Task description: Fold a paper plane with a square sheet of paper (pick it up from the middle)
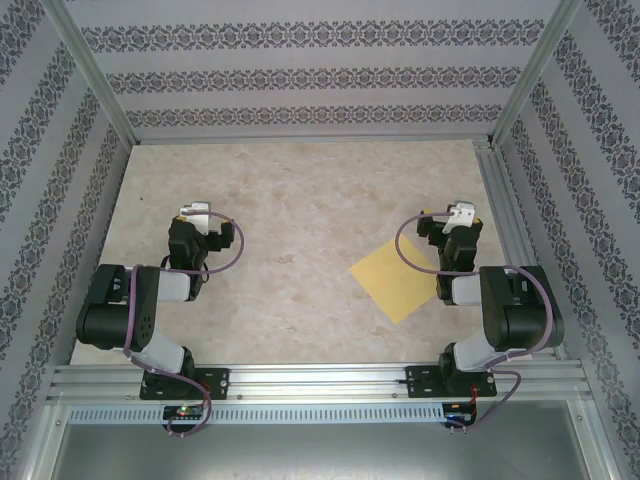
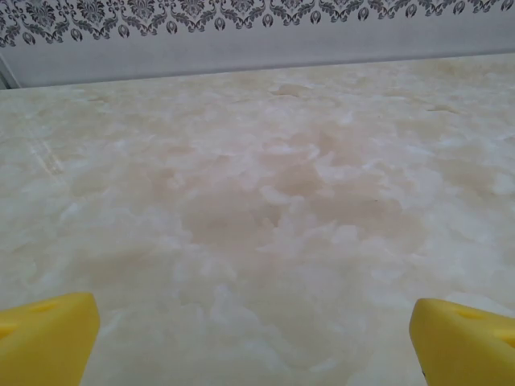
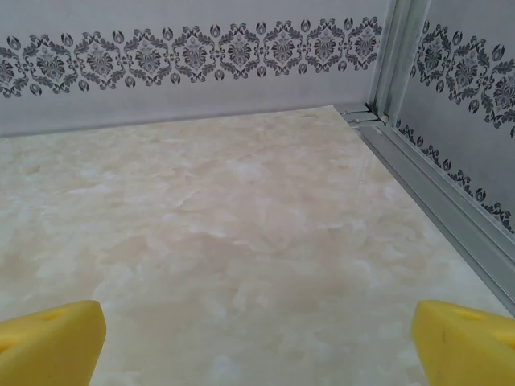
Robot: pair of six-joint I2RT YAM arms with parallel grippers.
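The square sheet of paper (image 1: 395,278) is plain yellow-orange and lies flat and unfolded on the table, turned like a diamond, right of centre. Its right corner runs under my right arm. My right gripper (image 1: 458,214) hovers just beyond the sheet's far right edge and points toward the back wall. In the right wrist view my right gripper (image 3: 257,344) is open, with bare table between its yellow fingertips (image 3: 48,342). My left gripper (image 1: 197,214) is at the left side, far from the sheet. In the left wrist view my left gripper (image 2: 256,342) is open over bare table.
The marbled beige table (image 1: 300,190) is boxed in by patterned walls. An aluminium rail (image 3: 434,193) runs along the right edge close to my right arm. Another rail (image 1: 320,380) crosses the front by the arm bases.
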